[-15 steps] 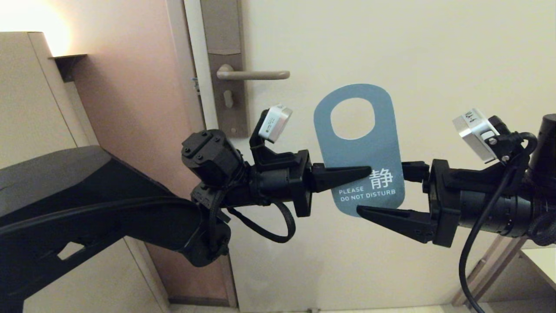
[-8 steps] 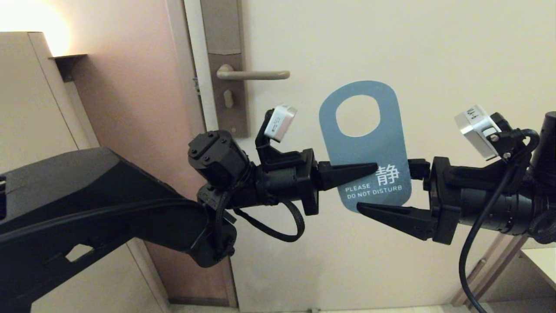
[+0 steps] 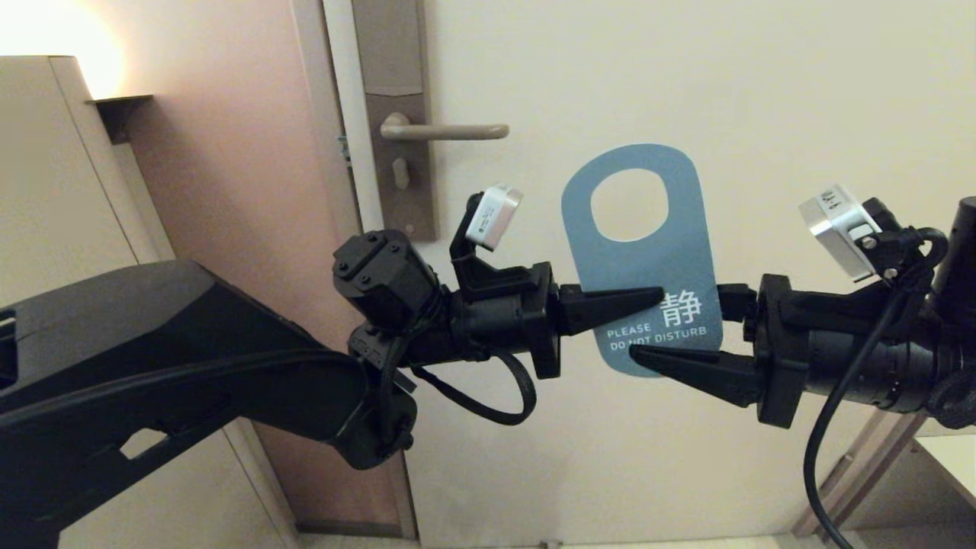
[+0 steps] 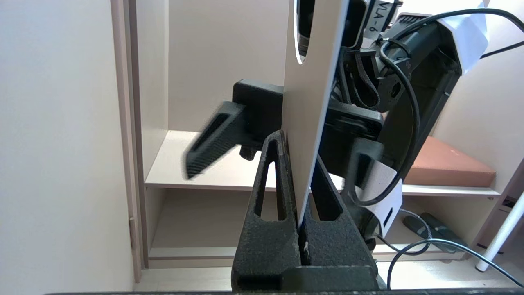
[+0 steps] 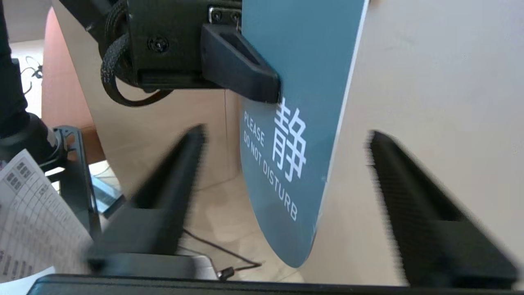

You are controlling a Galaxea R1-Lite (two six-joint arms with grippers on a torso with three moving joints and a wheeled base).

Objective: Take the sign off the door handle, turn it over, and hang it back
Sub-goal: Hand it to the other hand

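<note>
The sign [image 3: 640,252] is off the door handle [image 3: 446,131] and held upright in front of the door, blue "PLEASE DO NOT DISTURB" face towards the head camera. My left gripper [image 3: 657,297] is shut on its left edge at mid-height. In the left wrist view the sign [image 4: 311,82] stands edge-on, clamped in the left gripper [image 4: 297,151]. My right gripper [image 3: 679,328] is open and straddles the sign's lower right part, one finger in front and one behind. In the right wrist view the sign [image 5: 303,61] hangs between the spread right gripper [image 5: 285,134], clear of both fingers.
The handle's tall grey-brown plate [image 3: 393,46] sits at the edge of the cream door [image 3: 762,91]. A beige cabinet [image 3: 46,191] stands at the left. Shelves [image 4: 196,172] with a brown cushion [image 4: 446,164] lie behind the right arm. A printed sheet [image 5: 28,213] is nearby.
The left gripper held the sign almost still. The right gripper's jaws have narrowed, and its front finger now overlaps the sign's lower edge.
</note>
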